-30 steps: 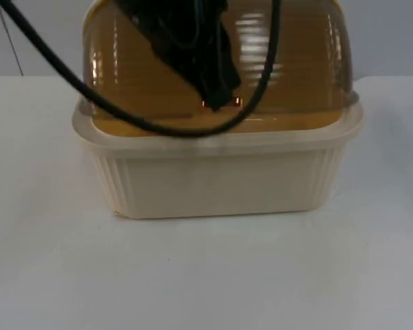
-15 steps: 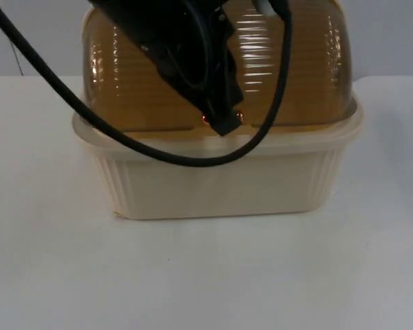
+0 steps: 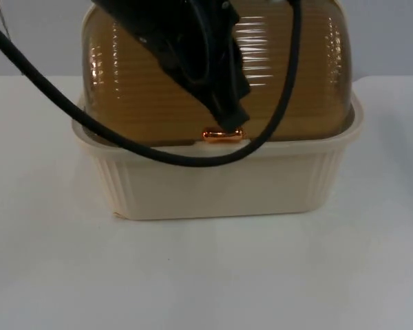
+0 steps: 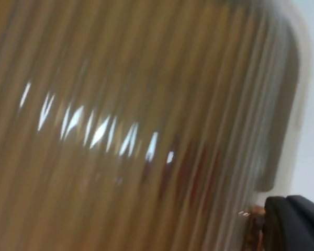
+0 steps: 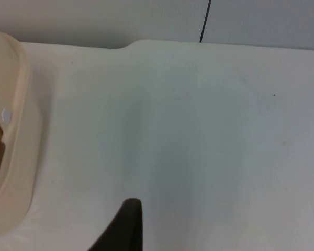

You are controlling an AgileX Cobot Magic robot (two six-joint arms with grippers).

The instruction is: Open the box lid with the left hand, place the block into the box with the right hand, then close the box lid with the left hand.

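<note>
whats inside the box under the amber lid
Through the ribbed amber lid of the cream box, the left wrist view shows a blurred reddish shape, unidentifiable. The left gripper sits at the lid's orange handle.

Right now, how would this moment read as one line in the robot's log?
lid: down on box | left gripper: at lid handle | right gripper: waiting over table

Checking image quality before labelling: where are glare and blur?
Top view: white glare streaks on the amber ribbed lid, and the orange handle glints below the left tool. Left wrist view: lid motion-smeared. Right wrist view: table evenly lit.
</note>
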